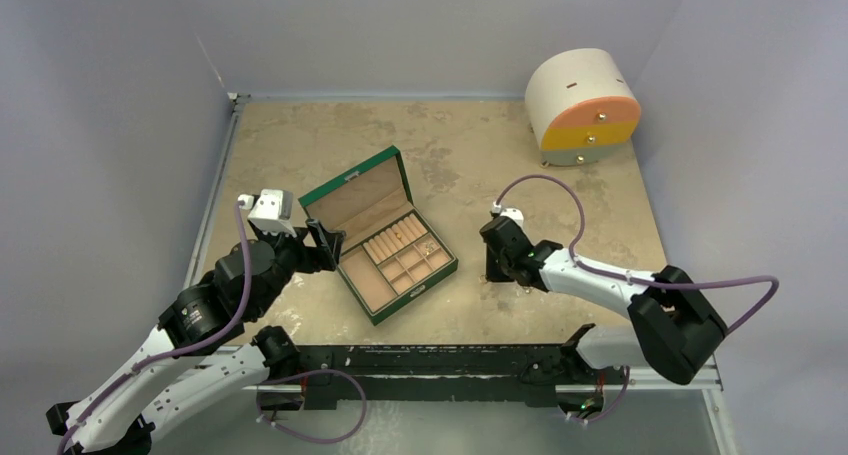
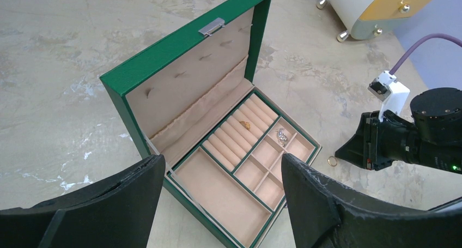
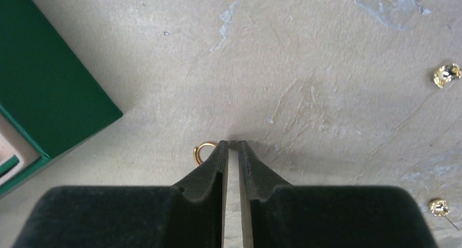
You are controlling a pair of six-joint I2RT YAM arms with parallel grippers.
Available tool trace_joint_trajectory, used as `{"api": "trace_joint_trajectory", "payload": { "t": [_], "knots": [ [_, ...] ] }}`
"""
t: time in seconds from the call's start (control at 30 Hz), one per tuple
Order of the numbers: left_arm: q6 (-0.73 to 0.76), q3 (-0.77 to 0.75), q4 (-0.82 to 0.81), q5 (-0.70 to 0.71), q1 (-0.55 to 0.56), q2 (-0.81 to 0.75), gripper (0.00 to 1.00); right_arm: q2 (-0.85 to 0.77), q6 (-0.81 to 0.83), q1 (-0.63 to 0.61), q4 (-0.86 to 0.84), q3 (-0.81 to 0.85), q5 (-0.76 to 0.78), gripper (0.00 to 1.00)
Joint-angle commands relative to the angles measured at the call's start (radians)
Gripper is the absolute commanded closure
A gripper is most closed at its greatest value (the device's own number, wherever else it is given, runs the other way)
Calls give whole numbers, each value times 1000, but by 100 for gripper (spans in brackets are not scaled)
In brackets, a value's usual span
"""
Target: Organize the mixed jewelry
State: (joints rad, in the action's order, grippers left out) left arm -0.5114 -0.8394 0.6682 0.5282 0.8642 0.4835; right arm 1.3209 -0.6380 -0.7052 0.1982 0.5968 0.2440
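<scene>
The right gripper (image 3: pixel 232 144) is tip-down on the tabletop (image 3: pixel 327 52), jaws drawn almost together on nothing. The small gold ring (image 3: pixel 202 144) lies just outside them, on the side toward the green box (image 2: pixel 180 43), perhaps touching a finger; I can't quite tell. This looks like the pick-up, with the grasp not yet made. Next the jaws must part, straddle the ring and close. Two earrings (image 3: pixel 447 74) wait farther off. The left gripper (image 2: pixel 222 166) hovers near the open box, jaws wide apart.

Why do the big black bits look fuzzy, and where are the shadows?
Left wrist view: the fingers of the left hand sit close to the lens and look slightly soft, while the green box is sharp. Right wrist view: a soft shadow lies on the table beside the right hand. Top view: even light, no glare.
</scene>
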Motion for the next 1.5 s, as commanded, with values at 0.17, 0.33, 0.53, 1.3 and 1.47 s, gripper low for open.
{"api": "trace_joint_trajectory", "payload": {
  "t": [0.17,0.33,0.53,1.3,1.47],
  "knots": [
    [16,-6,-42,-2,-4,5,22,-119,-82,-22,37,-64,-28,86],
    [14,-7,-42,-4,-5,7,22,-186,-90,-23,58,-55,-28,84],
    [13,-5,-42,-4,-5,4,22,-161,-115,-24,54,-28,-30,80],
    [13,-5,-42,-5,-5,1,22,-64,-137,-24,22,0,20,80],
    [13,-5,-42,-5,-5,0,22,-47,-137,-25,18,4,17,80]
  ]
}}
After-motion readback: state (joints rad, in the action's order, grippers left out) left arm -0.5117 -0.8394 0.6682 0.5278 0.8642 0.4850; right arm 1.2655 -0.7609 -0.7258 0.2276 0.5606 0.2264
